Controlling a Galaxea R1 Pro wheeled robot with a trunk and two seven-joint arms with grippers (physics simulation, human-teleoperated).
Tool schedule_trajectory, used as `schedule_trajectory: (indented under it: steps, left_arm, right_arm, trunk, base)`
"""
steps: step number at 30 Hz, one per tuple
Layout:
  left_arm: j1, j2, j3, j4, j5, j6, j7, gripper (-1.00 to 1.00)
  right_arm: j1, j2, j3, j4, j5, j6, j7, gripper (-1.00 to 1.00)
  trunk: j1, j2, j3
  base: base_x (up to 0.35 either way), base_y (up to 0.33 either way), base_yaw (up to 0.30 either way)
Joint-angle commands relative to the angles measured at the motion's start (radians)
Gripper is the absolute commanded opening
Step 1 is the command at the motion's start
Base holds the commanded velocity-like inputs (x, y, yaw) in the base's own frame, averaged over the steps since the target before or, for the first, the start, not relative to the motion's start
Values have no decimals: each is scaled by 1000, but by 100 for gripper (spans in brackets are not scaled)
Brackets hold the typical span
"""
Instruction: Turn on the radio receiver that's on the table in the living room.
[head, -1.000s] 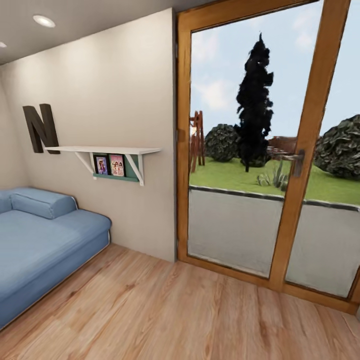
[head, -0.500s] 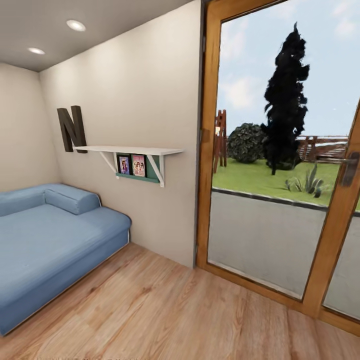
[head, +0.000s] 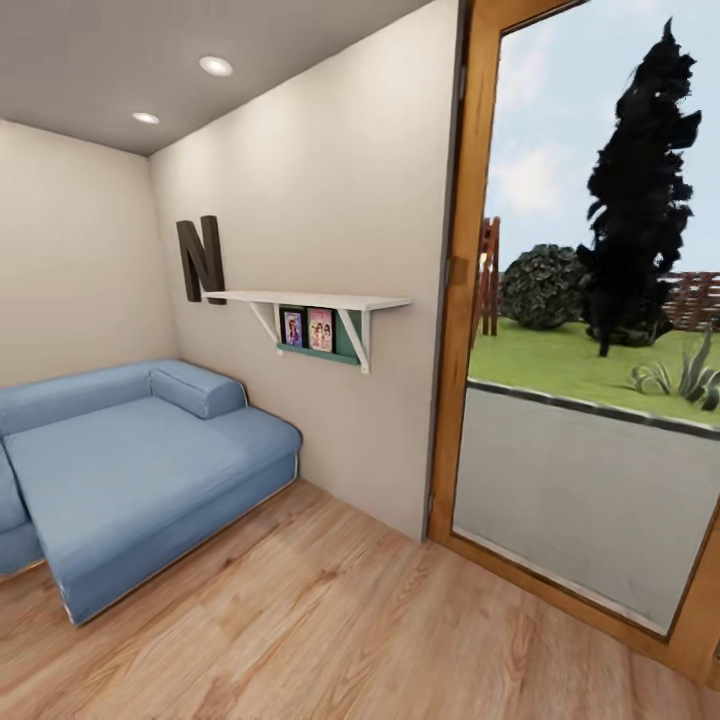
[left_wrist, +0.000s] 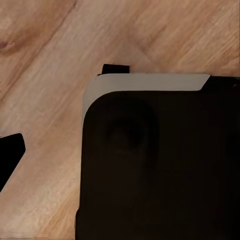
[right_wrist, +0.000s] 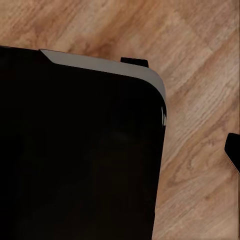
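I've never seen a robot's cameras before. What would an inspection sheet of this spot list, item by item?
Surface: light wood plank floor; no table in sight.
Job's things: radio receiver, nothing seen; this looks like the living room.
Clutter: nothing seen.
Grippers: cannot tell; wrist views look down at a dark, grey-edged body over the floor.
Cables: nothing seen.
Surroundings: blue sofa, white wall shelf with small pictures under it, dark letter N on it, wood-framed glass door onto a garden.

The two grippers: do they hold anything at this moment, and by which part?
It cannot be told. Both wrist views look down on the wood plank floor past the robot's dark base, and no fingers or held object can be made out.
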Motion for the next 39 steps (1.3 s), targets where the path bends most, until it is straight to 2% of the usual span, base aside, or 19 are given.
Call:
schedule_trajectory:
  steps: [1,39]
  left_arm:
    - [0,0,0,0,0,0,0,100]
    - [0,-2,0,0,-2,0,-8,100]
  right_arm:
    - [0,0,0,0,0,0,0,100]
    - [0,0,0,0,0,0,0,100]
  trunk:
    - [0,0,0]
    - [0,0,0]
  base:
    - [0,0,276]
    - [0,0,276]
